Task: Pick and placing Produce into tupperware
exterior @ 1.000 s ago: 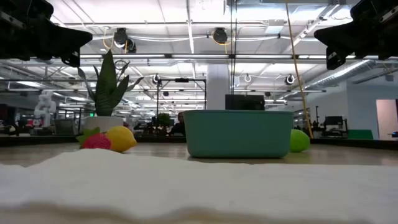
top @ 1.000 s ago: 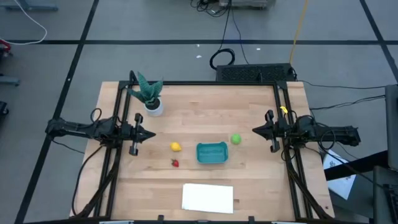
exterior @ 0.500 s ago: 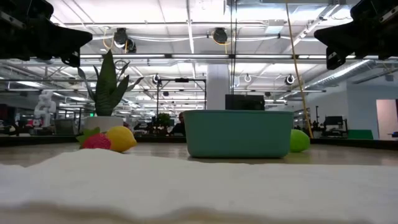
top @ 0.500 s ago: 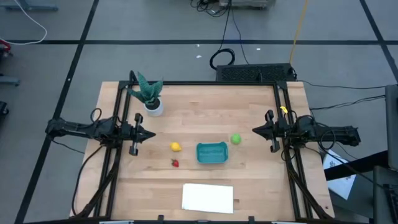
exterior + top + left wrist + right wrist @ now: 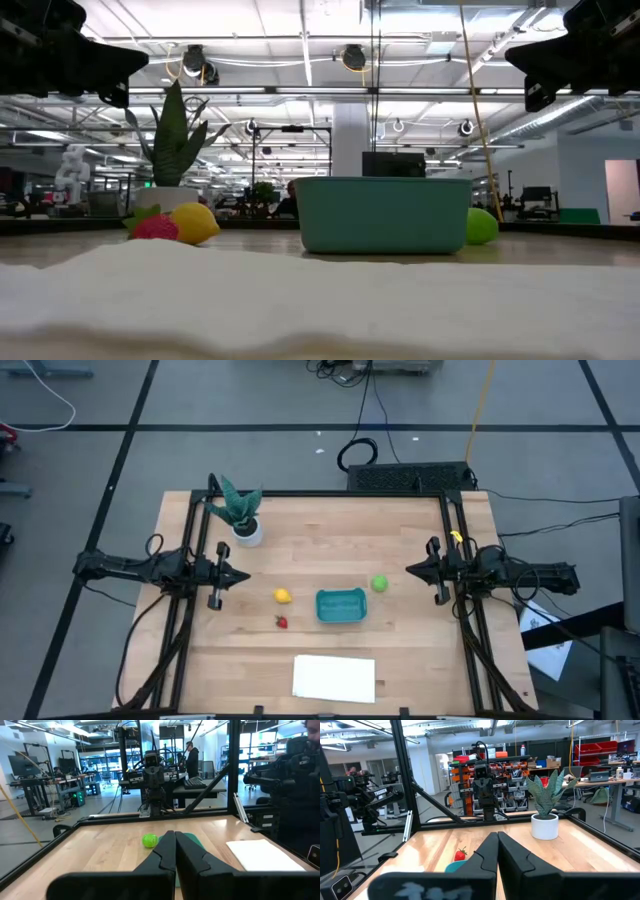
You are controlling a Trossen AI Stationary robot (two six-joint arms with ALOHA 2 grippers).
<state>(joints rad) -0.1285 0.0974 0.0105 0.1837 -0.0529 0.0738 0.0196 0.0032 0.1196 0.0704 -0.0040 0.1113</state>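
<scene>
A grey floor (image 5: pixel 90 480) with dark seam lines surrounds the wooden table (image 5: pixel 330 530). Black cables (image 5: pixel 365 420) trail across it. Beyond lie ceiling strip lights (image 5: pixel 300 40), workbenches (image 5: pixel 35 800) and red storage bins (image 5: pixel 592 747).

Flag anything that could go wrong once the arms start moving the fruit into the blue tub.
The strawberry and lemon lie close together, so the left claw, fingers shut, may nudge one while reaching for the other. The green ball sits right beside the tub and could roll if the right claw clips it. The light tub may slide when bumped.
</scene>
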